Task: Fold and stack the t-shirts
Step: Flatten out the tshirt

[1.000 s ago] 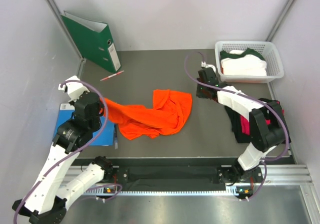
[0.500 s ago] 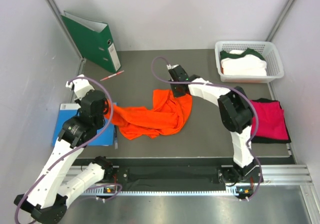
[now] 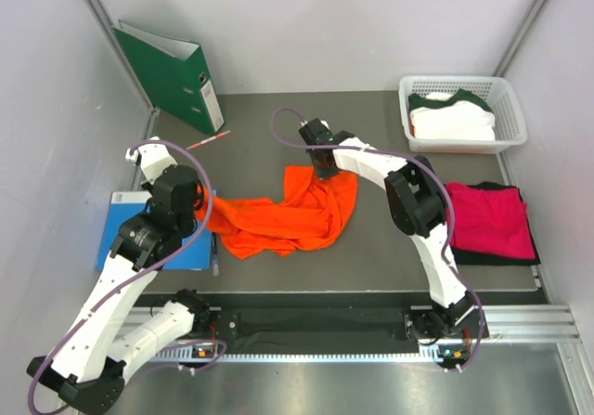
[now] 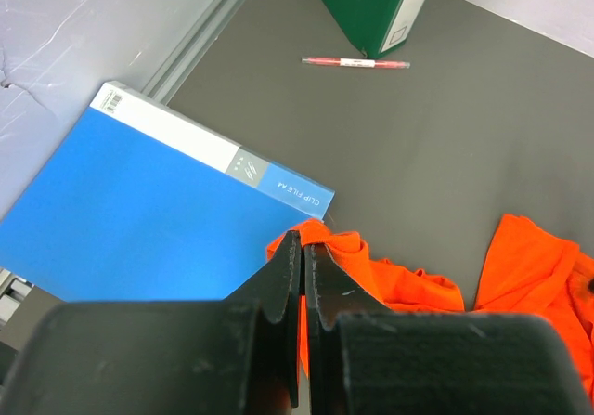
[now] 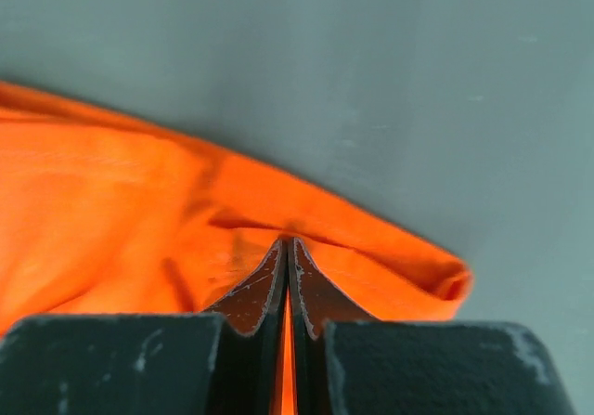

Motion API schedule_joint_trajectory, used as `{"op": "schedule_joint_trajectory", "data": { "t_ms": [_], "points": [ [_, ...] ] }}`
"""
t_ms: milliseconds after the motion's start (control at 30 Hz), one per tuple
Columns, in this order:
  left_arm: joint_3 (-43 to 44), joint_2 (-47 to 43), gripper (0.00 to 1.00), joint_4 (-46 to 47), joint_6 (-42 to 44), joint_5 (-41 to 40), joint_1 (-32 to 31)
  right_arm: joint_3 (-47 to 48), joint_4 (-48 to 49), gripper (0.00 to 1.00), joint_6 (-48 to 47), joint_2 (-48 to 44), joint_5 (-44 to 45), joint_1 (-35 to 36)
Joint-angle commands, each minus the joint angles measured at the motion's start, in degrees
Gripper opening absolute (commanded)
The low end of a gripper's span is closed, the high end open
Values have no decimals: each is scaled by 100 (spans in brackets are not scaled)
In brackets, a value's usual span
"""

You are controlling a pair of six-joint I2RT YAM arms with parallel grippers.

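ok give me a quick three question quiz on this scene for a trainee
1. True or false: the white t-shirt lies in the basket.
2. Which colour of t-shirt lies on top of the black t-shirt? A yellow, B magenta, C grey.
3. Fill the gap: the left tool is shut on a corner of the ___ t-shirt.

Key
1. True.
2. B, the magenta t-shirt.
3. Orange: it grips the orange t-shirt beside the blue folder.
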Motion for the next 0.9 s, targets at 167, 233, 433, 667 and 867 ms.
{"op": "schedule_joint_trajectory", "data": {
  "t_ms": [167, 233, 433, 667, 867],
  "points": [
    [128, 75, 0, 244, 62, 29, 11, -310, -1010, 0, 296, 90, 1145, -1026],
    [110, 93, 0, 314, 79, 73, 11, -556, -1080, 0, 340, 46, 1216, -1193],
    [57, 234, 0, 419, 115, 117, 20, -1329, -1186, 0, 656, -332, 1594, -1528],
    [-4, 313, 0, 481, 106, 249, 20, -1787, -300, 15, 613, -1614, 1182, -1291],
    [-92, 278, 0, 464, 44, 284, 28, -2401, 1194, 74, 454, -2994, -952, -1115]
  ]
}}
